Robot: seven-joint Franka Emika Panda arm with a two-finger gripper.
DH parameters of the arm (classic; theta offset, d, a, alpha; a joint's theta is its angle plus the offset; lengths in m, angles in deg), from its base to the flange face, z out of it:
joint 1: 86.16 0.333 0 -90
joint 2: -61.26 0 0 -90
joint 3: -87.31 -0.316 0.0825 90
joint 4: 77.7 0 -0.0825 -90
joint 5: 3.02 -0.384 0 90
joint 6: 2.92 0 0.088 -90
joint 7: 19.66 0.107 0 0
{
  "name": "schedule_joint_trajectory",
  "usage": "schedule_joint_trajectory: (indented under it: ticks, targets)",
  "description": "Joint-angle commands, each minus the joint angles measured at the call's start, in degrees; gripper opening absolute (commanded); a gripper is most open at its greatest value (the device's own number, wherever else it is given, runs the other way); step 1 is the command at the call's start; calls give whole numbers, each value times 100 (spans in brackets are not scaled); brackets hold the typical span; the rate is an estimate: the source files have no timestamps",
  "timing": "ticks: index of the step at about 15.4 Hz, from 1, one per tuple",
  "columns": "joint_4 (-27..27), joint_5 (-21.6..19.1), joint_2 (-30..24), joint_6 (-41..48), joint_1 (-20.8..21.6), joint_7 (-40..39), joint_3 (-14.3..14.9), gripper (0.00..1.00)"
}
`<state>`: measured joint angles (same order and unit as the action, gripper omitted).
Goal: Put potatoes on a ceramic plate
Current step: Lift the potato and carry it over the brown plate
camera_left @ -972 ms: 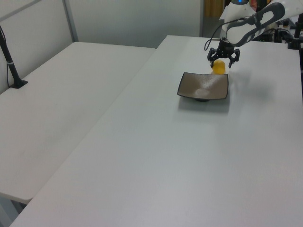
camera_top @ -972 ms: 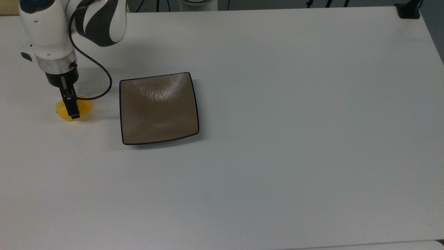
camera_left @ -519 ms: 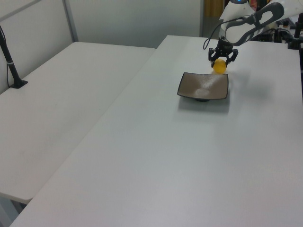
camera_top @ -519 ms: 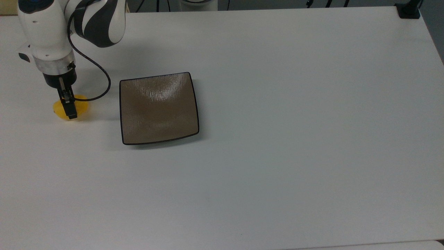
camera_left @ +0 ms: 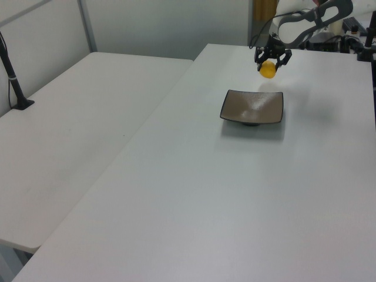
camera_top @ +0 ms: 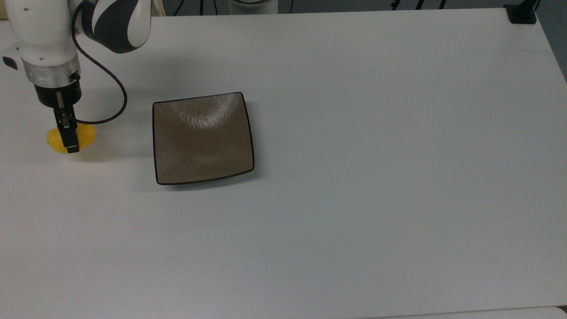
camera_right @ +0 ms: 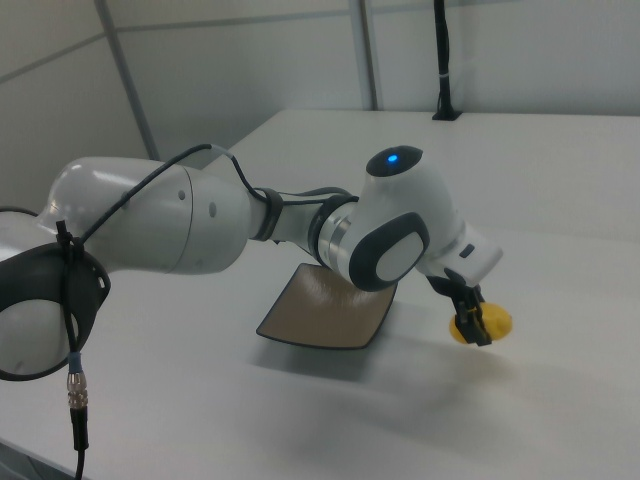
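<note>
The yellow potato (camera_top: 86,135) hangs above the table, held between the fingers of my gripper (camera_top: 69,141), which is shut on it. In the left view the potato (camera_left: 268,71) is in the air beyond the far edge of the ceramic plate (camera_left: 252,107), with the gripper (camera_left: 271,61) gripping it from above. The square brown plate (camera_top: 203,138) lies flat on the white table with nothing on it, to the right of the potato in the top view. In the right view the potato (camera_right: 488,322) and gripper (camera_right: 472,322) are to the right of the plate (camera_right: 325,305).
A black cable (camera_top: 116,91) loops from my wrist toward the plate's side. A black clamp (camera_top: 522,13) sits at the table's far right corner in the top view. A second white table (camera_left: 76,111) with a black post (camera_left: 12,70) stands on the left view's left.
The gripper closed on the potato and lifted it off the table. It moved left in the top view and rose in the left view. The plate has not moved.
</note>
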<state>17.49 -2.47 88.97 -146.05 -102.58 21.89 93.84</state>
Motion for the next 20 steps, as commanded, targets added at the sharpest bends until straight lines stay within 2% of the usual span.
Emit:
schedule_joint_trajectory:
  ticks: [1, 6, 13, 16, 19, 20]
  targets:
    - [61, -20, -335, -13, 34, 379, -168, 42]
    - [70, -2, -468, 4, 113, 547, -599, 42]
    - [87, 59, -459, 144, 473, 687, -740, 43]
    - [96, 95, -468, 233, 561, 776, -907, 43]
    - [122, 95, -459, 233, 657, 776, -952, 49]
    - [131, 95, -459, 233, 693, 776, -952, 56]
